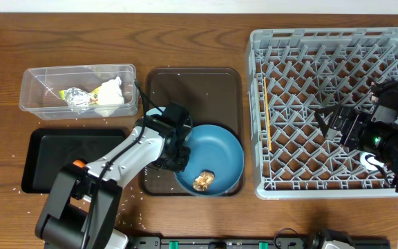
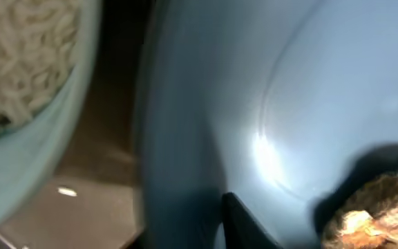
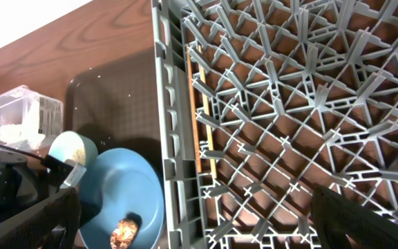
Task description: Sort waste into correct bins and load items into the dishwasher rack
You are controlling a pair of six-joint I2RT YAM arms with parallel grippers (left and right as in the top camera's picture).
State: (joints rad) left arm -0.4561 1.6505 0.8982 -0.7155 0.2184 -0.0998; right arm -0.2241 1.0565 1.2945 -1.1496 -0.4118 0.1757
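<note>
A large blue plate (image 1: 216, 155) lies on the brown serving tray (image 1: 199, 86), with a brown food lump (image 1: 202, 181) near its front rim. My left gripper (image 1: 177, 151) is at the plate's left rim and shut on it; one finger lies on the plate's inside (image 2: 247, 221). A light-blue bowl of white rice (image 2: 40, 138) sits just left of it and also shows in the right wrist view (image 3: 71, 149). My right gripper (image 1: 334, 119) is open and empty above the grey dishwasher rack (image 1: 258, 104). The clear box (image 1: 33, 86) holds wrappers (image 1: 76, 97) and tissue (image 1: 109, 93). A white cup is in the rack.
A shallow black tray (image 1: 47, 149) lies front left, partly under my left arm. A thin wooden stick (image 1: 271, 128) lies in the rack along its left wall. Rice grains are scattered on the table near the front (image 1: 133, 200).
</note>
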